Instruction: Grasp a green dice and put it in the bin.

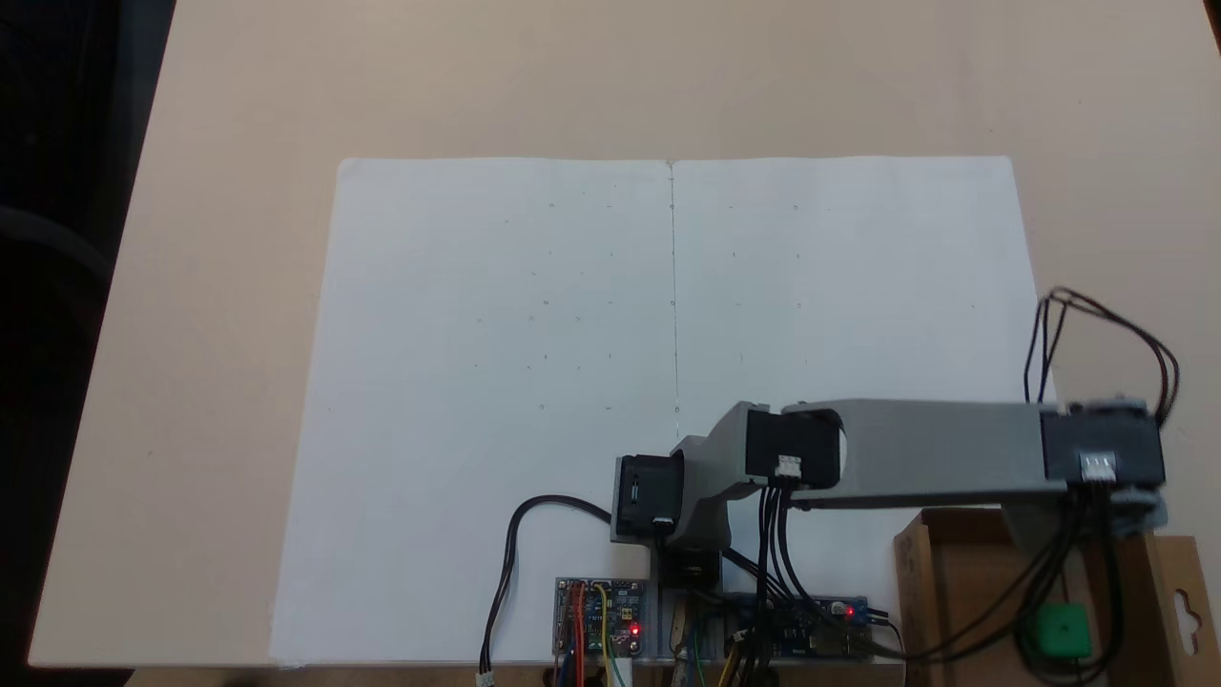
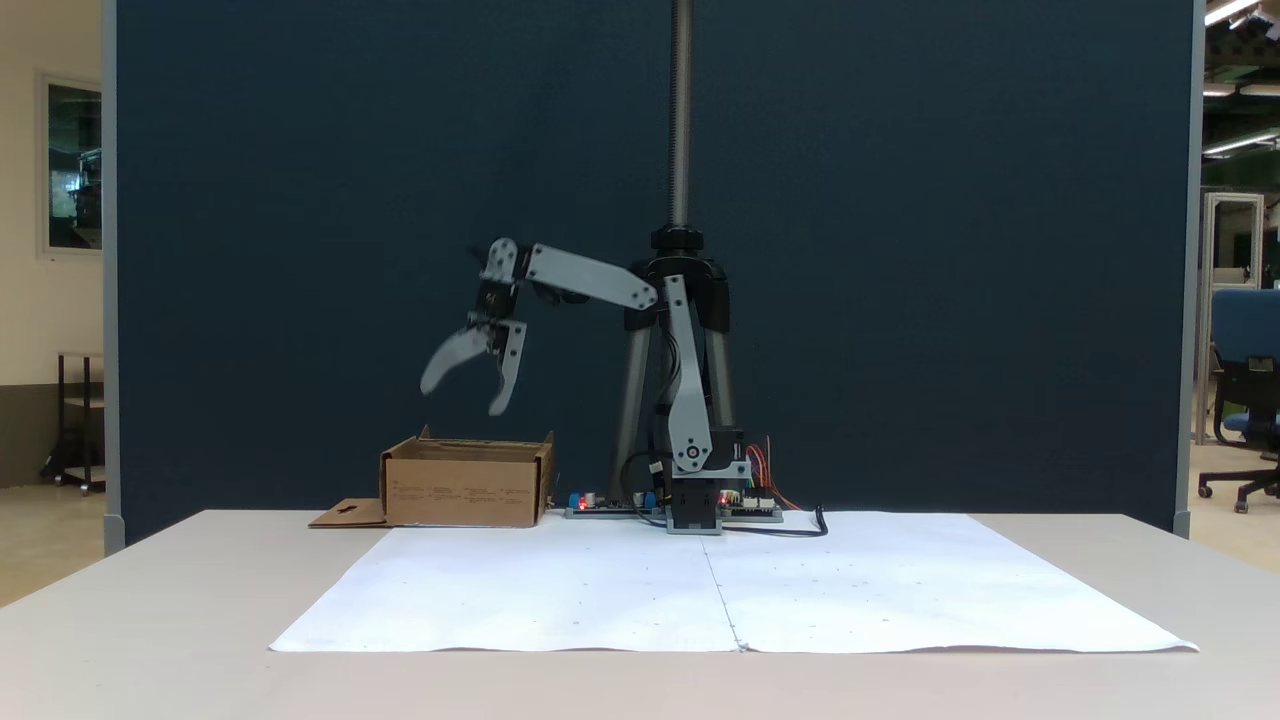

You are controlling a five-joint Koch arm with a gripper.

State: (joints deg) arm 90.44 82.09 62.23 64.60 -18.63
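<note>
The green dice (image 1: 1061,630) lies inside the bin (image 1: 918,582), a brown cardboard box at the lower right of a fixed view, partly crossed by black cables. Seen from the side, the bin (image 2: 465,492) stands left of the arm's base and its walls hide the dice. My gripper (image 2: 462,400) hangs a short way above the bin's opening, pointing down. It is open, and nothing sits between its grey fingers (image 2: 445,360). From above, the arm's wrist (image 1: 1097,468) reaches out to the right over the bin.
Two white paper sheets (image 1: 668,334) cover the middle of the tan table. Circuit boards with lit red LEDs (image 1: 601,615) and loose wires sit at the arm's base. A flap with a hang-hole (image 1: 1183,601) sticks out from the bin. A tripod pole (image 2: 681,120) rises behind the arm.
</note>
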